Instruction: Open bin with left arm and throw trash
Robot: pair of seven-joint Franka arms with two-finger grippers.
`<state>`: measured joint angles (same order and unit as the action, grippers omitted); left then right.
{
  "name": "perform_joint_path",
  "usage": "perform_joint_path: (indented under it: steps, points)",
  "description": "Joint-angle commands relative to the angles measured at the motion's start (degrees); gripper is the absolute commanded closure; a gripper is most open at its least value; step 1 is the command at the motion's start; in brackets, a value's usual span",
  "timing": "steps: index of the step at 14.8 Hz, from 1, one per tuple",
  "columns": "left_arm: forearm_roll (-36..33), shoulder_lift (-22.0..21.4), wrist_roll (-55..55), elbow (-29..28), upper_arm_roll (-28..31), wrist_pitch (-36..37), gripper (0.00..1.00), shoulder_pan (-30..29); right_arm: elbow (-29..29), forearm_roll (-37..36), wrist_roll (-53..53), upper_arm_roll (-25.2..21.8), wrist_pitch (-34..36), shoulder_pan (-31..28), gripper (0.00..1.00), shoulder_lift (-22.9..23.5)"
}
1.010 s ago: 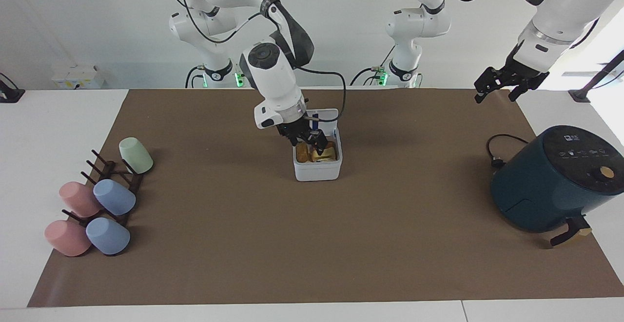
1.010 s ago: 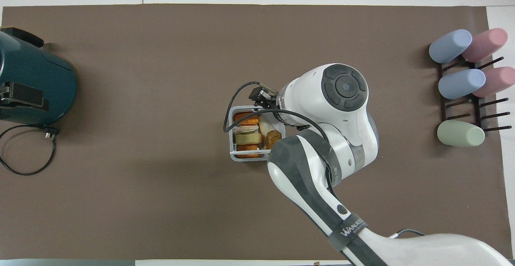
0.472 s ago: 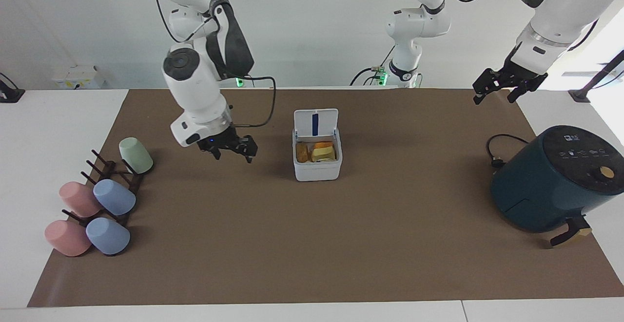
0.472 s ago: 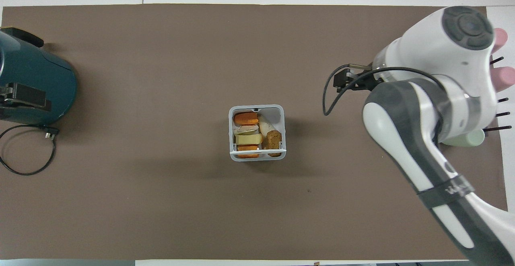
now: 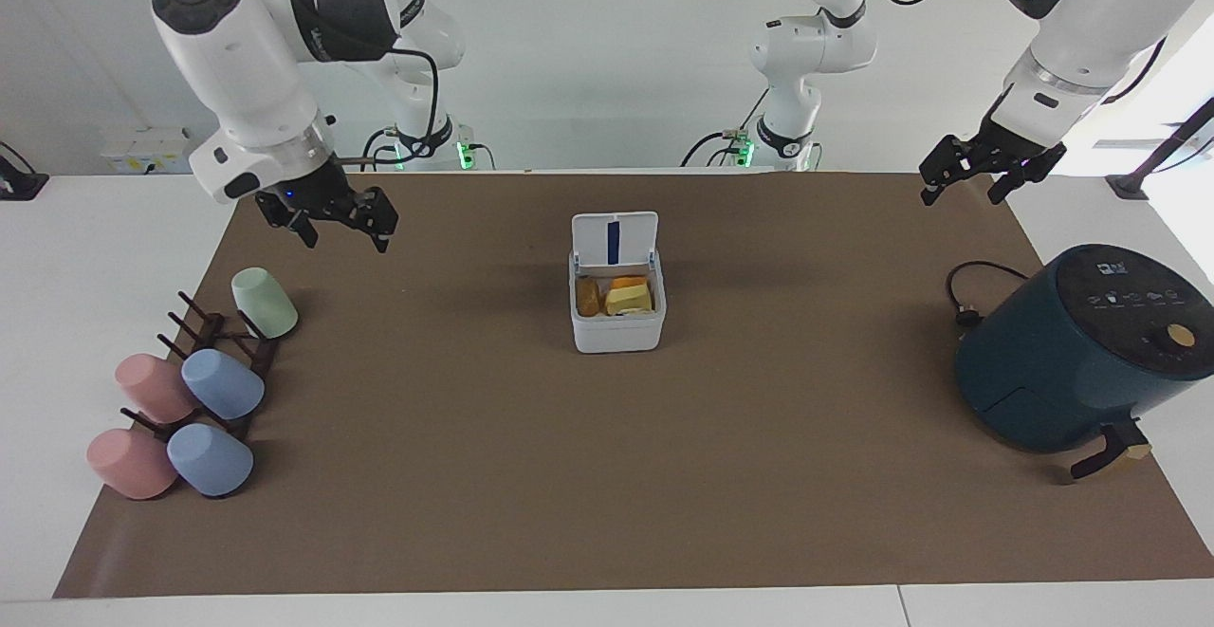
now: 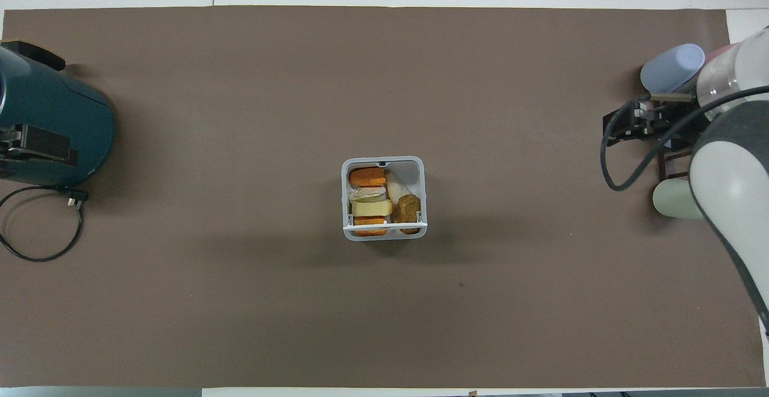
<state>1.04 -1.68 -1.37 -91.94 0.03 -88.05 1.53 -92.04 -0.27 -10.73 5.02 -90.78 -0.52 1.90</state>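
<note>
Overhead view: right arm (image 6: 730,175) hides most cups (image 6: 671,68).

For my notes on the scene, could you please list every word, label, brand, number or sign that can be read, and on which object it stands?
No text can be read as words.
Air fryer: small white icons and marks on its dark top panel, too small to read.
Bin: only a plain blue stripe on its raised lid, no lettering.
Cups: no markings visible.

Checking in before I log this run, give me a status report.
Right gripper open, empty, raised above the cup rack. Left gripper open, empty, waiting above the mat's corner. Bin lid up, trash inside. Nothing in the way.
</note>
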Motion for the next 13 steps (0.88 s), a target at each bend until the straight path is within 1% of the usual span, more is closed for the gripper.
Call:
perform_joint_path:
  steps: [1,2,6,7,8,13]
  points:
    - [-1.3,-1.1,-0.7,-1.7,-0.2,-1.4,0.0,-0.3,-3.7,-1.5,3.3,-1.7,0.0,0.1,0.0,-2.7]
    - [-1.3,-1.1,-0.7,-1.7,-0.2,-1.5,0.0,-0.2,-4.6,-1.5,3.8,-3.0,-0.6,0.5,0.0,-3.4]
    - [-1.3,-1.1,-0.7,-1.7,-0.2,-1.4,0.0,-0.2,-3.4,-1.5,4.1,-5.1,-0.5,1.6,0.0,-2.2]
    - [-1.3,-1.1,-0.7,-1.7,-0.2,-1.4,0.0,-0.2,-2.0,-1.7,5.0,-5.9,0.2,2.4,0.0,-1.6]
    - [-1.3,-1.1,-0.7,-1.7,-0.2,-1.3,0.0,-0.2,-0.8,-1.7,6.3,-6.2,1.1,2.6,0.0,-0.5]
    - [-1.3,-1.1,-0.7,-1.7,-0.2,-1.4,0.0,-0.2,-0.7,-1.0,6.7,-6.9,1.5,3.1,0.0,-0.4]
